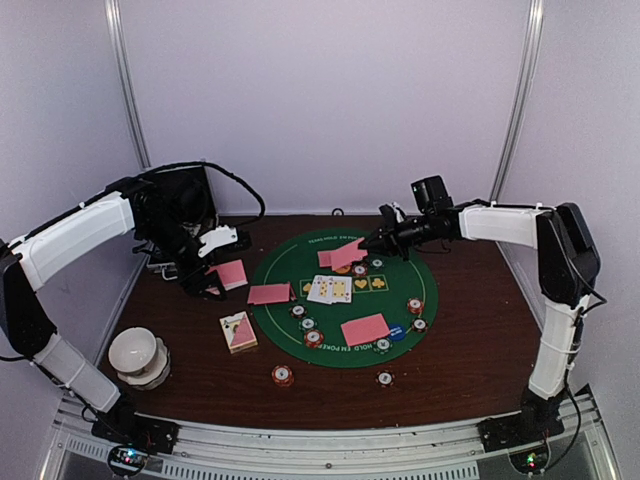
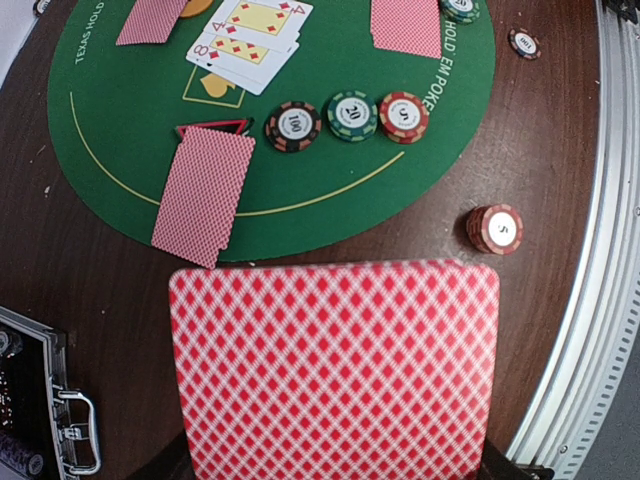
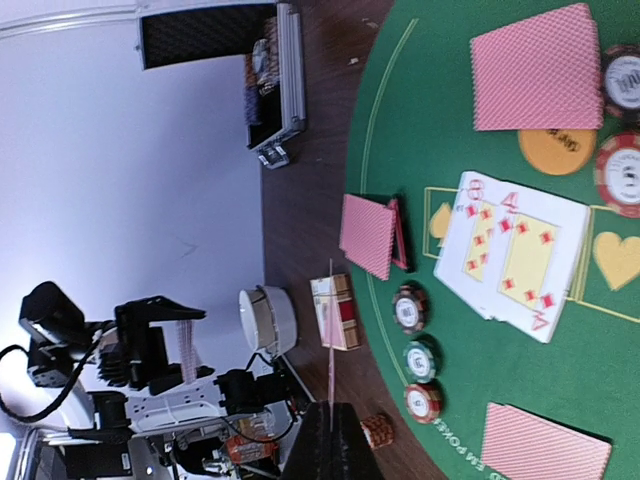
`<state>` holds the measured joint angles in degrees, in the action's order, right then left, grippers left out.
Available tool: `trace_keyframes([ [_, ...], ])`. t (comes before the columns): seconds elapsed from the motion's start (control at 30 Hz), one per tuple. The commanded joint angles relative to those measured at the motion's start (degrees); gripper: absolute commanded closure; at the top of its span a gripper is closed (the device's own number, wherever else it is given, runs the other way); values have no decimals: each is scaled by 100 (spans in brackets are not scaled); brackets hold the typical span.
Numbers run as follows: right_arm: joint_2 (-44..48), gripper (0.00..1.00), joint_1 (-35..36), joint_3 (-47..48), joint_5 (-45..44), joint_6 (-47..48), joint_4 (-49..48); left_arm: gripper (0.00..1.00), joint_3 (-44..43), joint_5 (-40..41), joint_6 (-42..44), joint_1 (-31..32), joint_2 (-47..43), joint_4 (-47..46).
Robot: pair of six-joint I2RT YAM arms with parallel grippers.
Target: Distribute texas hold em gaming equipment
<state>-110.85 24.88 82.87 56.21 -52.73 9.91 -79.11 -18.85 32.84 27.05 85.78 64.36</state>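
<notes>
Pink-backed card (image 2: 335, 370) sits pinched in the closed fingers of the left gripper (image 1: 207, 283), just off the green mat (image 1: 395, 305) at 9 o'clock. The right gripper (image 1: 372, 241) is clamped on a second card (image 1: 347, 253) at 12 o'clock. Striped chips (image 1: 308, 324) line up at 7 o'clock.

Playing card (image 2: 335, 370): back in red-and-white diamond lattice.
Mat (image 2: 120, 130): green, yellow line, white lettering.
Face-up cards (image 2: 250, 40): white, red diamond pips.
Black chip (image 2: 293, 125), green chip (image 2: 352, 115), red chip (image 2: 403, 117): striped rims.
Button disc (image 3: 557, 150): orange.
Table (image 2: 90, 300): dark brown.
</notes>
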Motion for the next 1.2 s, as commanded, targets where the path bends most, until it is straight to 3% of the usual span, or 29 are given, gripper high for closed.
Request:
trace_keyframes([
  [0.0,-242,100,-220,-230,-422,974,881,100,-13,-52,18,-42,-27,-159],
  [0.37,-753,100,-264,-138,-1051,1429,1013,100,-25,-34,21,-42,-62,-129],
  [0.77,-930,100,-372,-475,-1301,919,102,100,-25,-37,21,-37,-79,-119],
  [1.17,-1040,100,-374,-503,-1864,1089,556,100,18,-54,21,-40,-103,-111],
])
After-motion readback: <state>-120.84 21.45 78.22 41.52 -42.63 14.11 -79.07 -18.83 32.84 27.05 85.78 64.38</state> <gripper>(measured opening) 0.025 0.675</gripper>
